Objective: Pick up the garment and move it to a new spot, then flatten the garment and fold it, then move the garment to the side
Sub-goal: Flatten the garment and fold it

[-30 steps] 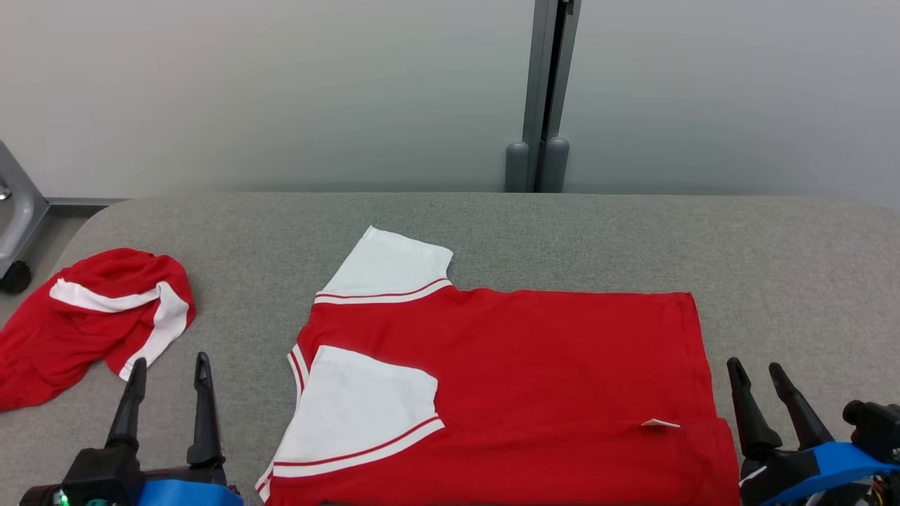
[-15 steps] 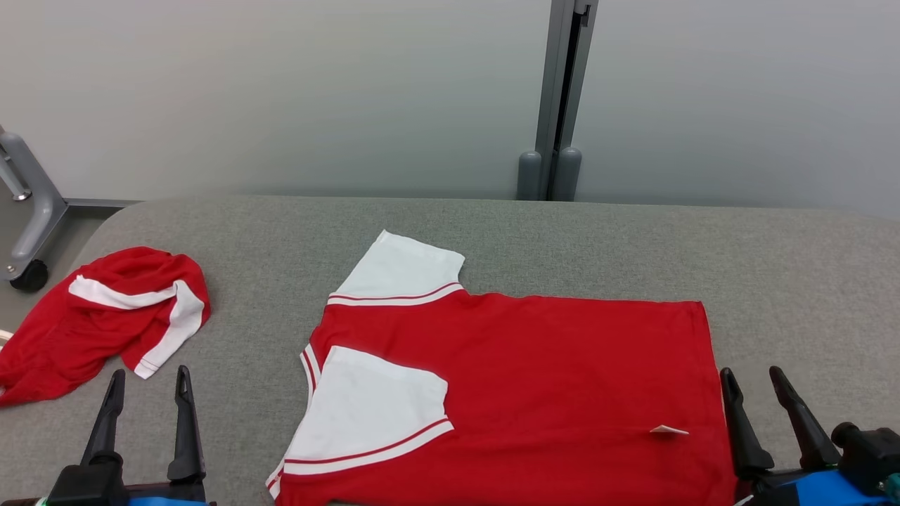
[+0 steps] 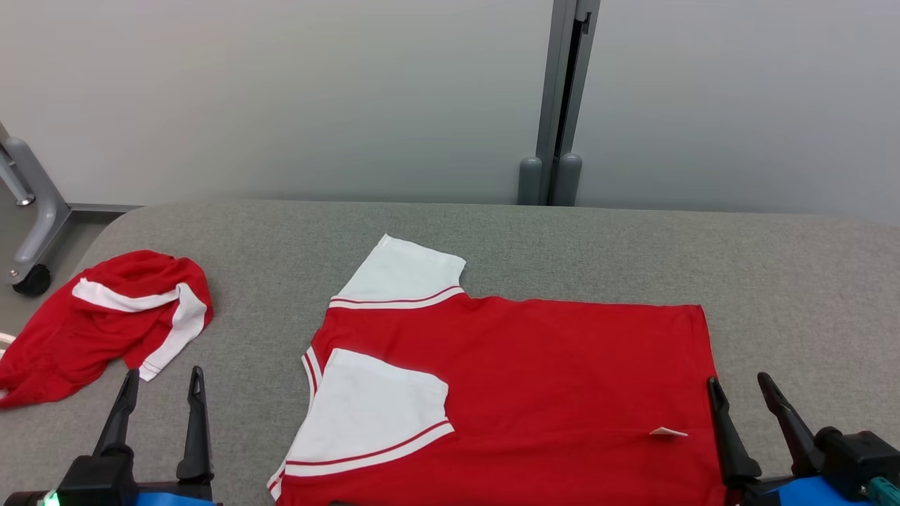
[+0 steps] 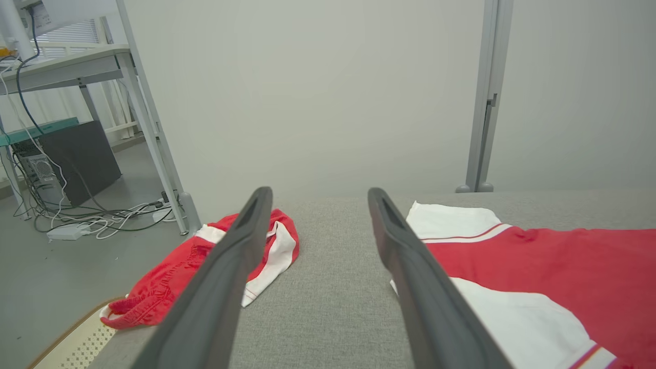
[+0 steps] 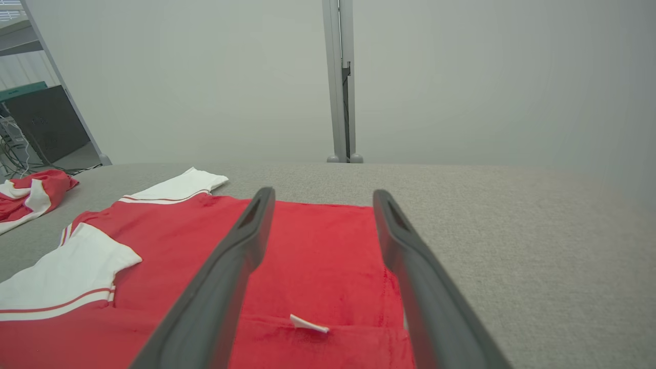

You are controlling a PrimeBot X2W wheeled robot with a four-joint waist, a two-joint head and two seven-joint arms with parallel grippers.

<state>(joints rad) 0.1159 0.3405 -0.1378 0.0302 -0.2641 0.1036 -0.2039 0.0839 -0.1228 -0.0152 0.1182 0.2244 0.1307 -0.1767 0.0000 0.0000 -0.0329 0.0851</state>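
We had the red shirt lying flat mid-bench, one white sleeve folded over its front. Our left hand sat spread and empty just left of it, and our right hand was spread too, right by the hem. A second shirt lay bunched near the bench's left edge.

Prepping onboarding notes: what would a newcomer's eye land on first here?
The red shirt with white sleeves, spread flat across the middle of the grey table, one sleeve folded onto its body. Next, a crumpled red-and-white garment at the table's left end. The left gripper and right gripper stand open at the near edge, flanking the shirt, holding nothing.
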